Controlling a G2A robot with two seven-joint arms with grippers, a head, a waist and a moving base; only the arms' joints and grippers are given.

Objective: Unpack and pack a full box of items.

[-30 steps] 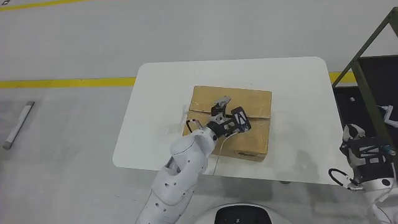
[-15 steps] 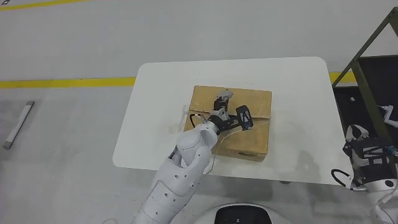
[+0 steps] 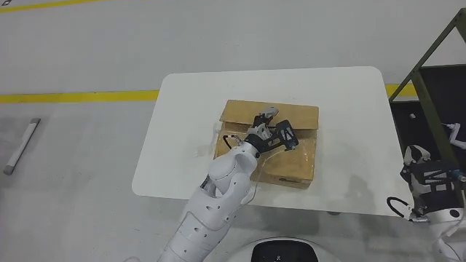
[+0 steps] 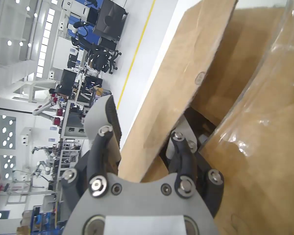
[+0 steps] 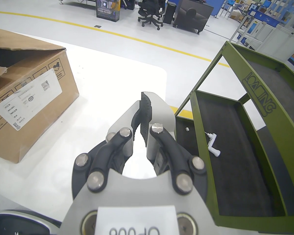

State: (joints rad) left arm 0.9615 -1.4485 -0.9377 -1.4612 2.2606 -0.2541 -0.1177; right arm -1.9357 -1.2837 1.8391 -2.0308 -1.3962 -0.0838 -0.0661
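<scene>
Left tool has levered the box flap upward.

Matt cardboard, glossy film, brushed metal

The box is brown cardboard, matt and fibrous, and rough at its cut edges. The clear plastic film over it is glossy and wrinkled, and its white paper label is smooth. The bench is smooth white with a faint sheen. The left gripper and right gripper have brushed grey metal plates, black plastic links, shiny screws and ribbed black pads. The cart is green painted metal with a dark matt liner.
</scene>
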